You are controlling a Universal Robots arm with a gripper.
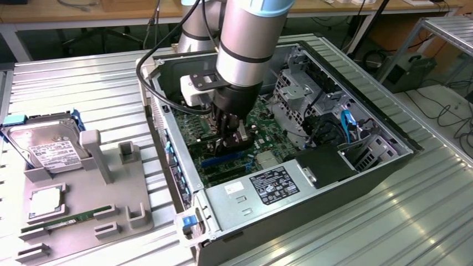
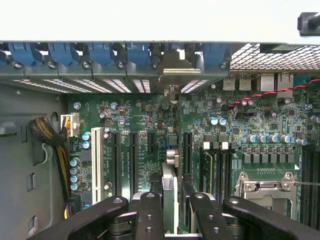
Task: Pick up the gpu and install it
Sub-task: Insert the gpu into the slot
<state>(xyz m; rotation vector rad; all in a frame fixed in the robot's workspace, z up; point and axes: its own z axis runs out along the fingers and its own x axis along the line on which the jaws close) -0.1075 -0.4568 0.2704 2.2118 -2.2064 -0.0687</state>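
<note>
Arm [image 1: 247, 39]: cylindrical silver-grey links, a light blue cap band at the upper joint, and a black ring around the wrist section. White bracket block [image 1: 194, 88] mounted at 9 o'clock of the wrist. Black cables [image 1: 152, 66] loop alongside the arm. Gripper [image 1: 230, 138]: black housing; fingers [image 2: 150, 217] are black linkage bars with round pivot screws

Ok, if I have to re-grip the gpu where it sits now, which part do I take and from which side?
Take the gpu by its long upper edge, straight down from above, a finger on each flat face, as the gripper holds it. It stands on edge over the motherboard, bracket against the rear wall, so that edge is free.
</note>
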